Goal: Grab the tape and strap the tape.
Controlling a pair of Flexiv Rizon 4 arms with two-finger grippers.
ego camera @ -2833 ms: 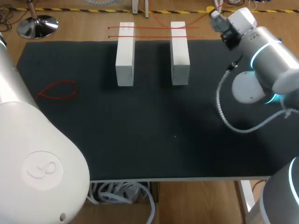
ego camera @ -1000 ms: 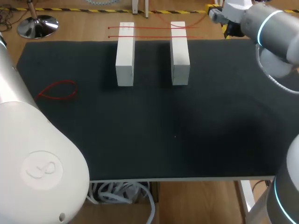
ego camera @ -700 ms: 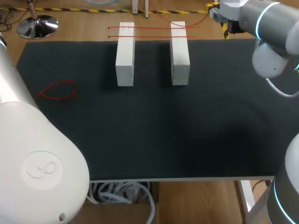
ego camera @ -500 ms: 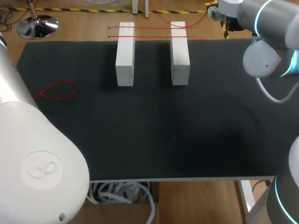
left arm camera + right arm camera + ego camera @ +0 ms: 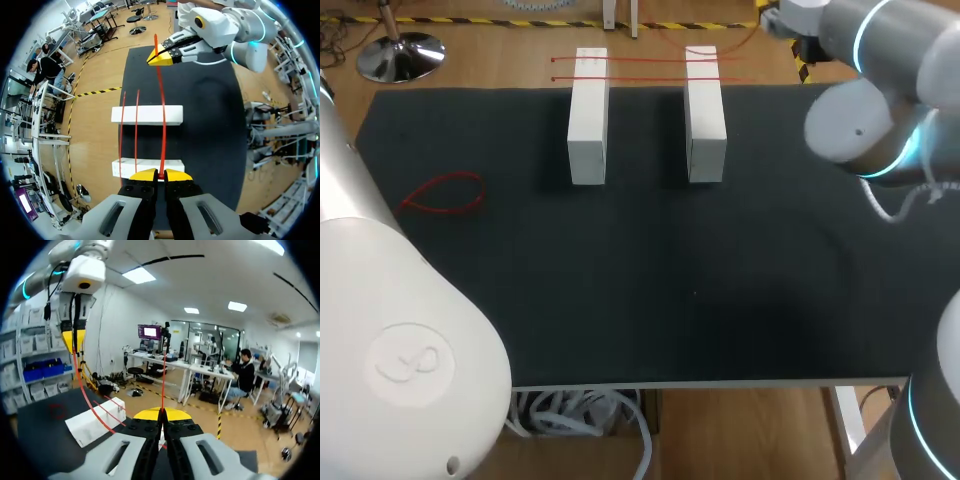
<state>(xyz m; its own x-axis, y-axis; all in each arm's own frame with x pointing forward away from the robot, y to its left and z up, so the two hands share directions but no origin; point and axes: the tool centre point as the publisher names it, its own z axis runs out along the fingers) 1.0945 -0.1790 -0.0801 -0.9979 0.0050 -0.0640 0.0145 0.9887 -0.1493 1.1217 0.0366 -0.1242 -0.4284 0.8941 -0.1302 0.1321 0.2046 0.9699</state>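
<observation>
left gripper [image 5: 159, 175] is clenched on one end of a red tape [image 5: 162, 100], and the right gripper [image 5: 162, 57] pinches the other end, so the tape runs between them above two white blocks [image 5: 147, 115] on the black mat [image 5: 210, 125]. two more red tapes [image 5: 136, 132] lie side by side across both blocks. a red loop [image 5: 445, 192] lies on the mat, well apart from them.
</observation>
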